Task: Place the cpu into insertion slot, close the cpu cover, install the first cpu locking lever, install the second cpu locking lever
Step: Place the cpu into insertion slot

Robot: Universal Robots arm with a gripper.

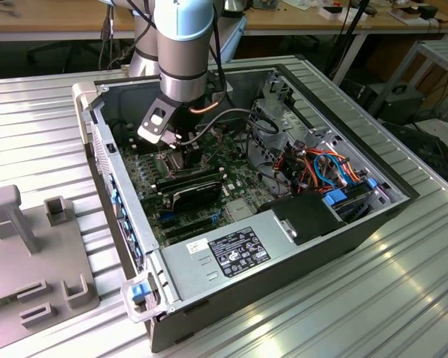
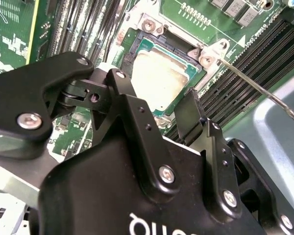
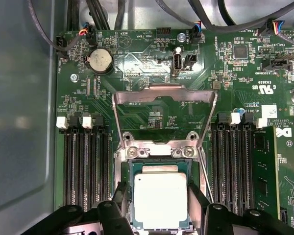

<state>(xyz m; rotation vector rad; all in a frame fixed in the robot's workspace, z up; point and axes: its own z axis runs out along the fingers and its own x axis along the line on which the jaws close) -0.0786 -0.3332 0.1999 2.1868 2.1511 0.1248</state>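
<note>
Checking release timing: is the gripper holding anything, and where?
Cannot tell: the gripper straddles the cpu seated in the insertion slot; grip on its edges unclear.

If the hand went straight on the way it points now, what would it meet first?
Likely the flat square cpu with dull silver-grey top, lying in the silver-rimmed square insertion slot ahead of the hand; depth is unclear. The thin silvery cpu cover stands raised, off that line.

You have an open case [image 1: 284, 294] on the ribbed tabletop [image 1: 37, 134], grey fixture [image 1: 30, 253] beside it at the exterior view's left. Inside: power supply [image 1: 231, 253], orange and blue cables [image 1: 328, 168], coin cell [image 3: 100, 60] on the board [image 3: 264, 161].
</note>
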